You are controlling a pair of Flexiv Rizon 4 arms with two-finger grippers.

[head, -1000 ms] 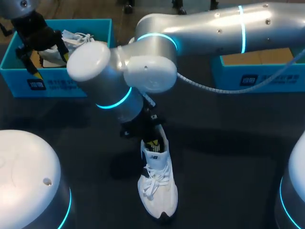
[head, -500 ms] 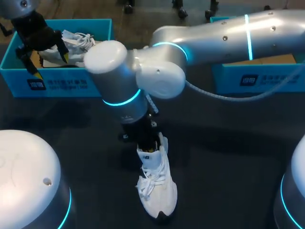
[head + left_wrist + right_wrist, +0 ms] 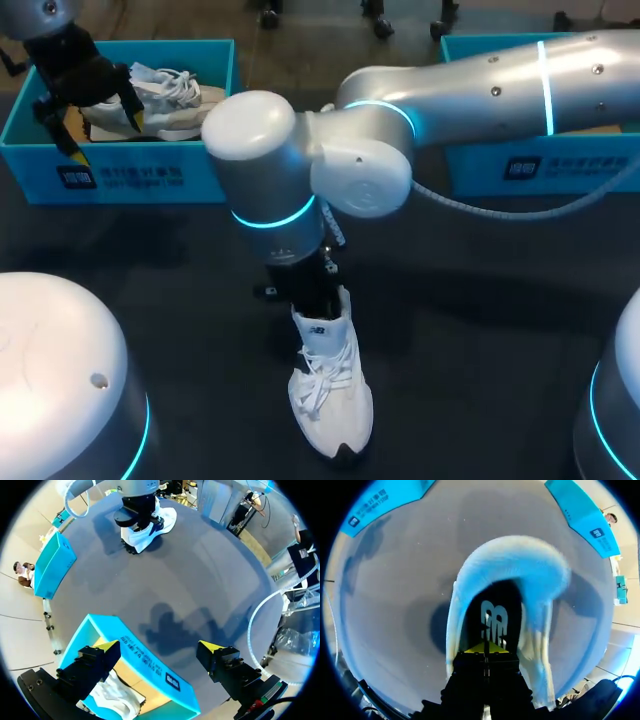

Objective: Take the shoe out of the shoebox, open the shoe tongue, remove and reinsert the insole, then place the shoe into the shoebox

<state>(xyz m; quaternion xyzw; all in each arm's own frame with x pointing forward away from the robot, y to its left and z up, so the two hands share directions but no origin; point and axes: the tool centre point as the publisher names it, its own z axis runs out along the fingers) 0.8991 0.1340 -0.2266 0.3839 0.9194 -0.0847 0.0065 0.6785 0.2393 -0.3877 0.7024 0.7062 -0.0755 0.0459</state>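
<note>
right arm (image 3: 330, 170) had shifted toward the robot's right, wrist lower over the white shoe (image 3: 330, 390); left arm (image 3: 70, 60) unchanged.
shoe lay on the dark bench (image 3: 480, 320), toe toward the robot, outside both blue boxes. right jaws were together, tips inside the shoe's opening above the insole (image 3: 492, 620). left jaws stood apart over the left shoebox (image 3: 120, 175), which held a second white shoe (image 3: 170, 88).

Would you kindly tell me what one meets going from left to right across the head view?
Left gripper, pale shoe inside a turquoise cardboard shoebox, white lace-up shoe on the dark table, second turquoise shoebox.
</note>
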